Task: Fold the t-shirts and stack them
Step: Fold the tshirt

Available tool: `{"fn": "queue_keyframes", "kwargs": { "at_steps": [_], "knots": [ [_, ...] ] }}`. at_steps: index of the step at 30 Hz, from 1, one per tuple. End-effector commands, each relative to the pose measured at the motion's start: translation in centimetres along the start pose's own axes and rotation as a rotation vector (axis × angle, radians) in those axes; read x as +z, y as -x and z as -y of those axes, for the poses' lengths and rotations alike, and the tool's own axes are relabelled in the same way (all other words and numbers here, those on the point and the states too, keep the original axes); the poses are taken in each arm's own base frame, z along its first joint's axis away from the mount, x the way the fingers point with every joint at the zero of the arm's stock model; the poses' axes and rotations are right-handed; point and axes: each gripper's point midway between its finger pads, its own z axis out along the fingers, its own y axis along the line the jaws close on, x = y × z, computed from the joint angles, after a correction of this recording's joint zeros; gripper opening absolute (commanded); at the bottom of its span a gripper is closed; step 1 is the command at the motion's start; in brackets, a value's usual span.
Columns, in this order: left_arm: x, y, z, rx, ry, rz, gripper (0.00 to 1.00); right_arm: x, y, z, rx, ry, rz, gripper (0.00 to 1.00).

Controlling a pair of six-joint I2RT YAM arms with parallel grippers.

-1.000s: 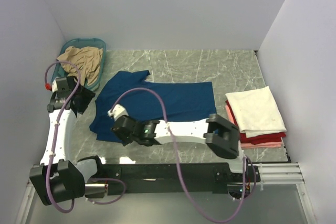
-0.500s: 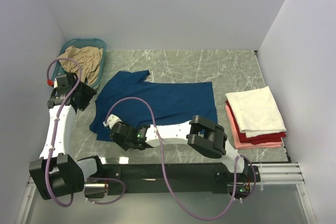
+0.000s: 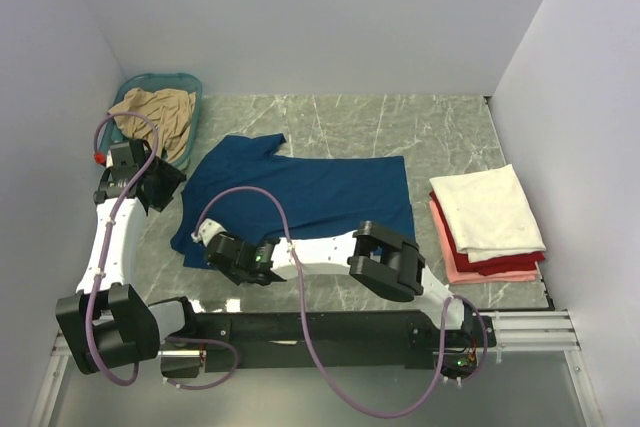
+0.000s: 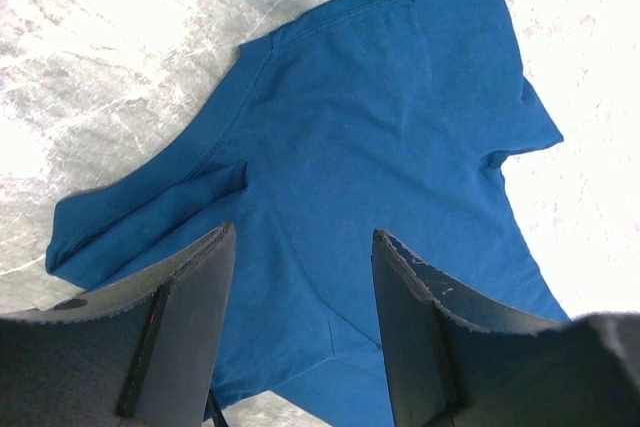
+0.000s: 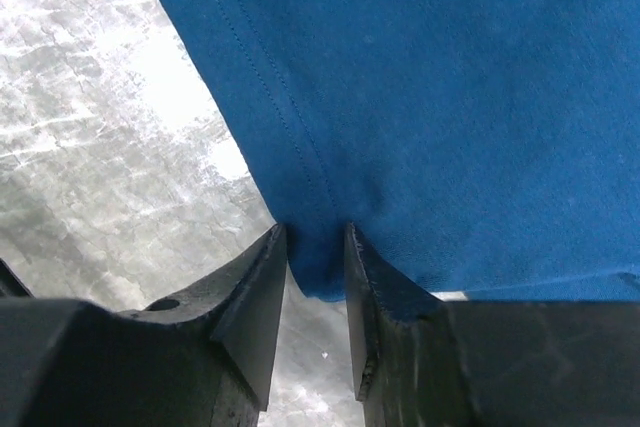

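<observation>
Near-left hem corner: right gripper (image 5: 316, 239) pinching dark blue t-shirt (image 5: 450, 97); left gripper (image 4: 300, 257) spread, empty. Advice: catch full hem before lifting.

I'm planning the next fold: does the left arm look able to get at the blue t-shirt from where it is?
Probably yes: the left gripper hangs open well above the table, just left of the blue t-shirt, whose cloth lies bare in front of it, with nothing in between.
</observation>
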Motion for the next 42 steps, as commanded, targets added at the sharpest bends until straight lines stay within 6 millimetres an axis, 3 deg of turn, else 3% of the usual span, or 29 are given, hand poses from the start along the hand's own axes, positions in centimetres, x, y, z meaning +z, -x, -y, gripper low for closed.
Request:
{"fn": "queue_keyframes", "kwargs": {
  "at_steps": [1, 5, 10, 16, 22, 34, 42],
  "knots": [
    [0.1, 0.4, 0.5, 0.022, -0.033, 0.017, 0.62, 0.4, 0.2, 0.0, -0.013, 0.001, -0.012, 0.35],
    [0.3, 0.4, 0.6, 0.024, -0.042, 0.012, 0.61, -0.5, 1.8, 0.7, -0.001, -0.015, 0.014, 0.11],
    [0.5, 0.0, 0.8, 0.036, -0.06, -0.003, 0.61, -2.5, 5.2, 2.8, 0.064, 0.022, 0.067, 0.02],
    [1.5, -0.7, 0.5, 0.042, -0.059, -0.035, 0.6, -4.0, 9.0, 5.5, 0.112, 0.091, 0.106, 0.0],
    [2.8, -1.6, -0.2, 0.048, -0.039, -0.071, 0.6, -4.5, 10.8, 7.3, 0.185, 0.184, 0.118, 0.0],
    [3.5, -3.2, -1.5, 0.043, -0.022, -0.103, 0.6, -4.3, 11.6, 8.5, 0.255, 0.23, 0.129, 0.0],
    [3.4, -3.7, -1.8, 0.048, -0.029, -0.112, 0.6, -2.9, 14.4, 15.3, 0.37, 0.127, 0.205, 0.0]
  ]
}}
